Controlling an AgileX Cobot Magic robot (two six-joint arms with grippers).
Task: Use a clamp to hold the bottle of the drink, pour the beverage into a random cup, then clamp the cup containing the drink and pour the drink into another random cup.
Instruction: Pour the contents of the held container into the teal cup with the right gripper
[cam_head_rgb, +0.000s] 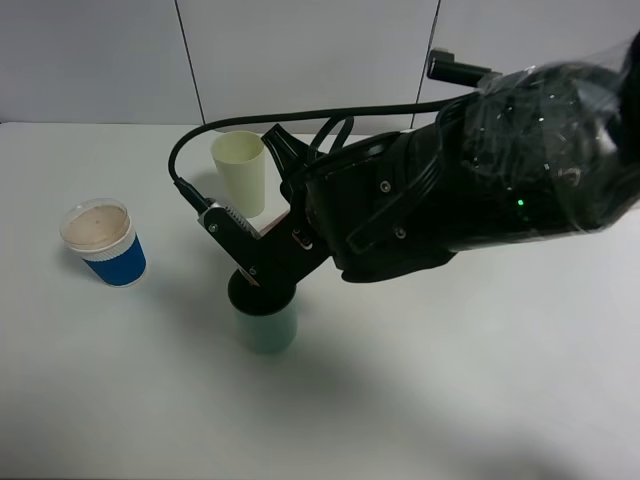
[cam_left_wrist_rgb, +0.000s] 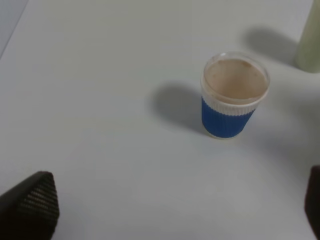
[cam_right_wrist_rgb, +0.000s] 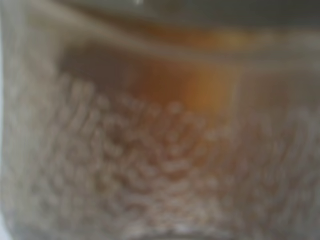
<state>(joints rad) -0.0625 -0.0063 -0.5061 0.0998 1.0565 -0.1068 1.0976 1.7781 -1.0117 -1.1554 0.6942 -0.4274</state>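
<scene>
The first pour is in hand. The right hand (cam_head_rgb: 264, 274) reaches across the middle of the white desk (cam_head_rgb: 450, 390) and hangs tilted directly over the mouth of the teal tumbler (cam_head_rgb: 268, 330), hiding most of the rim. Its wrist view is filled by a blurred, translucent bottle (cam_right_wrist_rgb: 160, 140) with an amber patch of beverage (cam_right_wrist_rgb: 200, 92) inside, so the hand looks clamped tight on the bottle. From the high view the bottle itself is almost wholly hidden under the arm, and I cannot tell whether liquid is flowing or how much has reached the tumbler.

The left hand (cam_left_wrist_rgb: 172, 210) hovers with its fingers wide apart, holding nothing, near the blue-sleeved paper cup (cam_left_wrist_rgb: 232, 100). That cup stands well apart from the teal tumbler. The pale yellow-green tumbler (cam_head_rgb: 240, 172) stands behind the arm, close to it.

Next, the bottle should be righted and set down clear of the cups. The teal tumbler then needs a firm grip on its side wall, a level carry to the paper cup, and a slow tilt.
</scene>
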